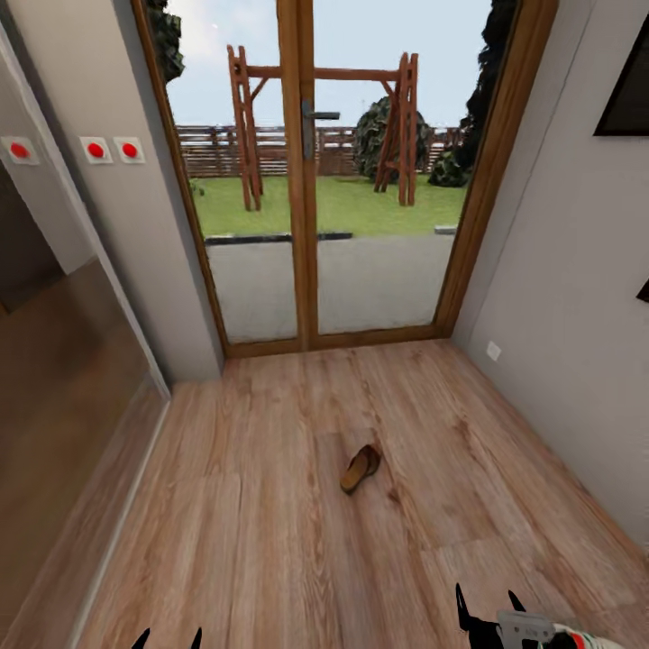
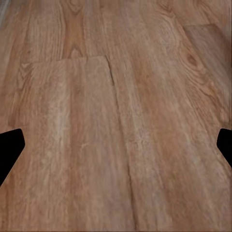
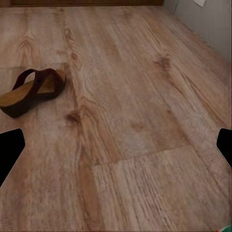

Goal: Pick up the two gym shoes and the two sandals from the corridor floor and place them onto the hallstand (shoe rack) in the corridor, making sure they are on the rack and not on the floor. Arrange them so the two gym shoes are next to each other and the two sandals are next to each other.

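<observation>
Head view: one brown sandal (image 1: 361, 468) lying alone on the corridor floor (image 1: 270, 541), out in the middle, short of the glass doors.

It's a flat slip-on with a tan footbed and a dark strap, sitting square on the wood-grain planks with open floor all round it. Past it is a wood-framed double door (image 1: 306, 180) with a dark handle, and a lawn, fence and wooden swing frame show through the glass. A mirrored panel runs down the left side and a grey wall down the right, the wall past the panel carrying red-dot switches (image 1: 113, 150), the right one a white outlet (image 1: 493, 351). The right hand (image 1: 489, 611) hovers low near the sandal, black fingertips spread apart and holding nothing. The left hand (image 1: 168, 639) is also spread wide and empty, over bare planks.
</observation>
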`<state>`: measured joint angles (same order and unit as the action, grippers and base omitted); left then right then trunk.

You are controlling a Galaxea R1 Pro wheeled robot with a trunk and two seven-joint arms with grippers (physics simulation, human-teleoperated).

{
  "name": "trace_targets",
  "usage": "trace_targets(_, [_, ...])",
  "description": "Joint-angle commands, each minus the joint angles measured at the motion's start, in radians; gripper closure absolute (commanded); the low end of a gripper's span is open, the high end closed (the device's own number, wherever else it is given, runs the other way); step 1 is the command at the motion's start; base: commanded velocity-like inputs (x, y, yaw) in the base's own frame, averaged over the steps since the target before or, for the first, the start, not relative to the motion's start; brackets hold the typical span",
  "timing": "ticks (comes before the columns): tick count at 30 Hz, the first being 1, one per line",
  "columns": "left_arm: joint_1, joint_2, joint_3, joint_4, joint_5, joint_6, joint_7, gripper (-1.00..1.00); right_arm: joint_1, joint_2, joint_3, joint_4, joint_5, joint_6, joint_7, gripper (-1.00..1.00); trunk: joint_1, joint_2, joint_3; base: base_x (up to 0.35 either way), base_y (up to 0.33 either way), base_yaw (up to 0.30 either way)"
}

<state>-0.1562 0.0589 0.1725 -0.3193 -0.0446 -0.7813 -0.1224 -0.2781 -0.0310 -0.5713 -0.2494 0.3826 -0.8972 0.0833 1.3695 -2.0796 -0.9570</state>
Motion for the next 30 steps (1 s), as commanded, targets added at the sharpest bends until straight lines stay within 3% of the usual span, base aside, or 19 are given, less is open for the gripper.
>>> trace_targets(1, [0.0,-0.001,0.009,0.0,-0.004,-0.003,-0.008,-1.0,-0.001,0.0,-0.009,0.001,0.002,-0.003,0.009,-1.0,0.0,0.0,-0.001,0.338,0.001,-0.263])
trace_targets(17, [0.001,0.001,0.009,-0.001,-0.004,-0.003,-0.008,-1.0,-0.001,0.0,-0.009,0.0,0.002,-0.003,0.009,-1.0,0.0,0.0,-0.001,0.332,0.0,-0.263])
trace_targets(30, [0.001,0.001,0.009,-0.003,-0.003,-0.004,-0.008,-1.0,-0.001,0.0,-0.009,0.0,0.002,-0.003,0.009,-1.0,0.0,0.0,-0.001,0.049,0.0,-0.263])
